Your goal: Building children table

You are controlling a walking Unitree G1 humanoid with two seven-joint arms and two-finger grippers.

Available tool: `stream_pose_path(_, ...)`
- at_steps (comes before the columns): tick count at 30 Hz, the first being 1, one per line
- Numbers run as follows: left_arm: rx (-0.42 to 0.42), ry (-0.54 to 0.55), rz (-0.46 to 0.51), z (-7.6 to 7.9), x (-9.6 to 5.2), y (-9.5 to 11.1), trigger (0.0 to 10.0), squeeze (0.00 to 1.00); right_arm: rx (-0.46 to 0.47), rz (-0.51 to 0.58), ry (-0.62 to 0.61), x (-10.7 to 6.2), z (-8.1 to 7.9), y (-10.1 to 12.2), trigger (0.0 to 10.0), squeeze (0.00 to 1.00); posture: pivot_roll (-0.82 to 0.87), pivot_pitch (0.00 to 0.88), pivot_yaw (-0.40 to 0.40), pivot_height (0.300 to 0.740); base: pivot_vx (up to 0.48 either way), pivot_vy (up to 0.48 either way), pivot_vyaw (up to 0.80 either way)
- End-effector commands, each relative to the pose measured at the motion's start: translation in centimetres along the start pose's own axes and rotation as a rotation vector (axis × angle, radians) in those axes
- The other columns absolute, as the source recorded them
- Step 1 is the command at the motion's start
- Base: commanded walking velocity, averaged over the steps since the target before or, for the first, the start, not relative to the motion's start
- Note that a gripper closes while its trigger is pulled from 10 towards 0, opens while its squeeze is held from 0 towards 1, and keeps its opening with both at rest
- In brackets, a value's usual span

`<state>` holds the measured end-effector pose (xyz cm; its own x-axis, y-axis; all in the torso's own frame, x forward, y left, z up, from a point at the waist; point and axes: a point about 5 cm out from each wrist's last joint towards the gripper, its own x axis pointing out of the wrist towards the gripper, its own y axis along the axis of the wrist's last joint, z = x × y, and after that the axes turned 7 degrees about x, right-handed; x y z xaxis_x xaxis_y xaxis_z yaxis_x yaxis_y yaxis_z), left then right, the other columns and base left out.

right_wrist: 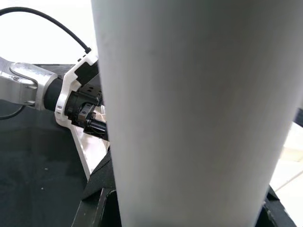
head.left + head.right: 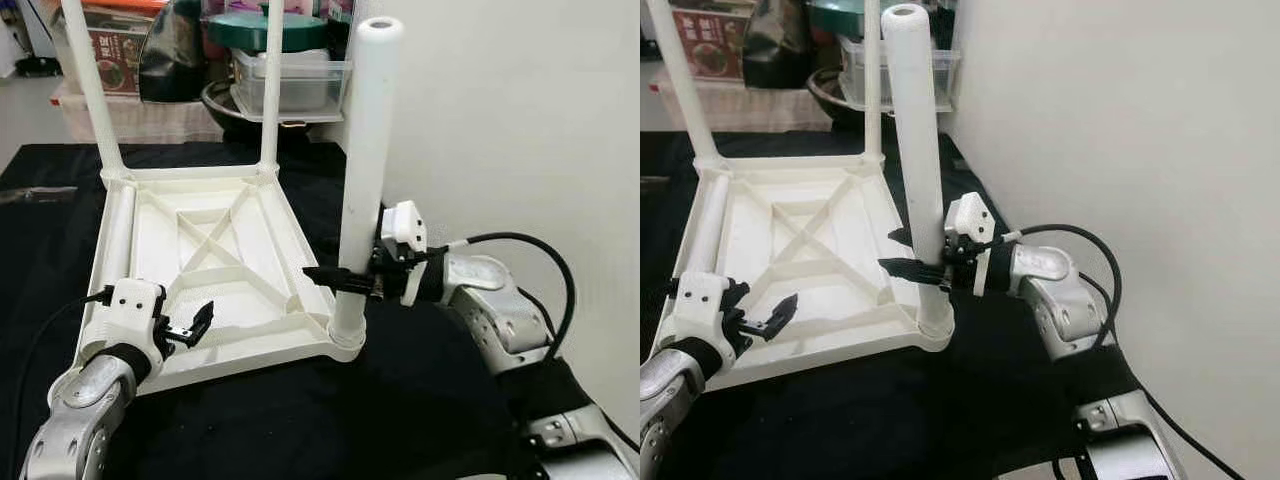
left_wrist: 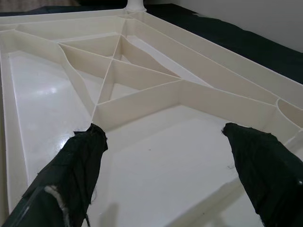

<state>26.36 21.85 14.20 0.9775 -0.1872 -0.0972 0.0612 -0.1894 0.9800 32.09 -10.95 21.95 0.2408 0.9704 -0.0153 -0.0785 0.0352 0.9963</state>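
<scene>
Plastic table parts on dark cloth

Tabletop [image 2: 225, 250]: cream plastic, glossy, smooth ribbed underside. Leg [image 2: 368, 150]: white plastic tube, smooth, satin sheen. Cloth [image 2: 420, 400]: black, matt, woven look. Right gripper [image 2: 335, 280]: black fingers, matt; left gripper [image 2: 195, 325] finger pads [image 3: 80, 165] fuzzy, fabric-like. Arms: brushed silver metal. Wall [image 2: 530, 110]: white, matt.

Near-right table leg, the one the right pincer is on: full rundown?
The leg is a plain white round tube, plastic by its look, open at the top. It stands nearly upright in the near right corner socket of the upturned tabletop. The right pincer is clamped around it low down, just above the socket.
</scene>
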Motion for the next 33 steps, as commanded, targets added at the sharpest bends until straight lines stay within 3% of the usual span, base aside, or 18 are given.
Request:
stream_pose_path(1,-0.009,-0.005,-0.023,0.0,-0.3,-0.5,10.0,0.00,0.125,-0.049,0.090,1.5,-0.9,-2.5,0.0,0.00,0.12,0.000,-0.157,0.740,0.000,0.000,0.00)
stream_pose_path(17,-0.019,-0.006,-0.028,0.2,-0.3,-0.7,10.0,0.00,0.171,-0.044,0.076,3.1,0.2,-2.5,0.0,0.00,0.12,0.000,-0.167,0.740,0.000,0.000,0.00)
stream_pose_path(33,-0.024,-0.014,-0.023,0.2,0.0,-0.5,10.0,0.00,0.161,-0.067,0.095,3.0,0.1,-2.9,0.0,0.00,0.12,0.000,-0.159,0.740,0.000,0.000,0.00)
